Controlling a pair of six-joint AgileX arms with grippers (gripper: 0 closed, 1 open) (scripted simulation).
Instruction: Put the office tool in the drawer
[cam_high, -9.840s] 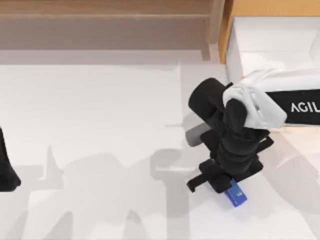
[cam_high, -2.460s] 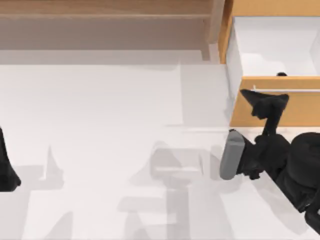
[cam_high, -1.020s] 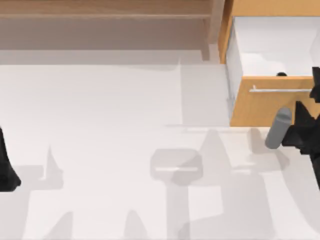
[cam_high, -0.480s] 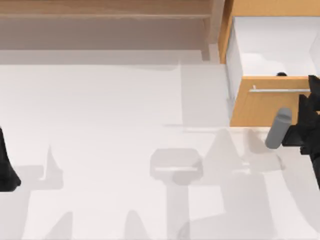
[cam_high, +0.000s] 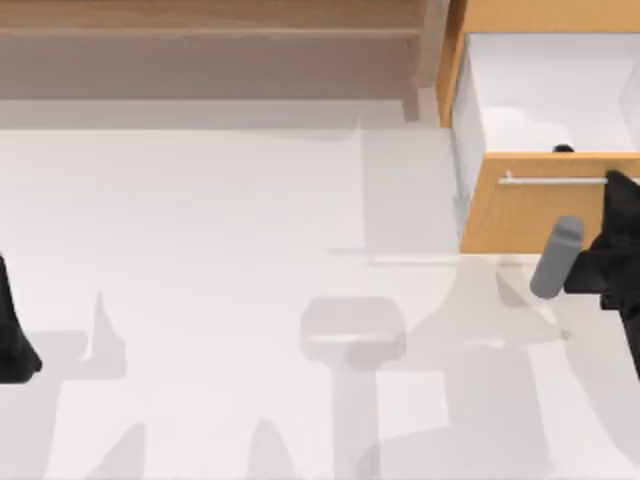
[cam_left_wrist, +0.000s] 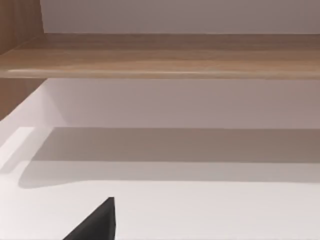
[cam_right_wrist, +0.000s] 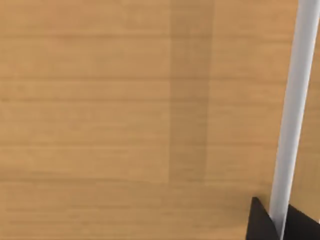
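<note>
The drawer (cam_high: 540, 215) stands pulled out at the table's back right, its white inside showing behind the tan wood front. Its silver bar handle (cam_high: 555, 180) runs across the front. My right gripper (cam_high: 618, 186) is at the handle's right end. In the right wrist view its two black fingertips (cam_right_wrist: 260, 222) press against either side of the handle (cam_right_wrist: 292, 110), shut on it. A small dark speck (cam_high: 563, 149) shows just behind the front; I cannot tell what it is. The office tool is hidden.
A long wooden shelf unit (cam_high: 210, 30) runs along the back, also seen in the left wrist view (cam_left_wrist: 160, 55). My left arm (cam_high: 12, 340) is parked at the table's left edge. The white table (cam_high: 220, 220) lies open between the arms.
My right gripper has stayed in place and closed on the handle's right end. The drawer has stayed where it was. The left arm has not moved.
</note>
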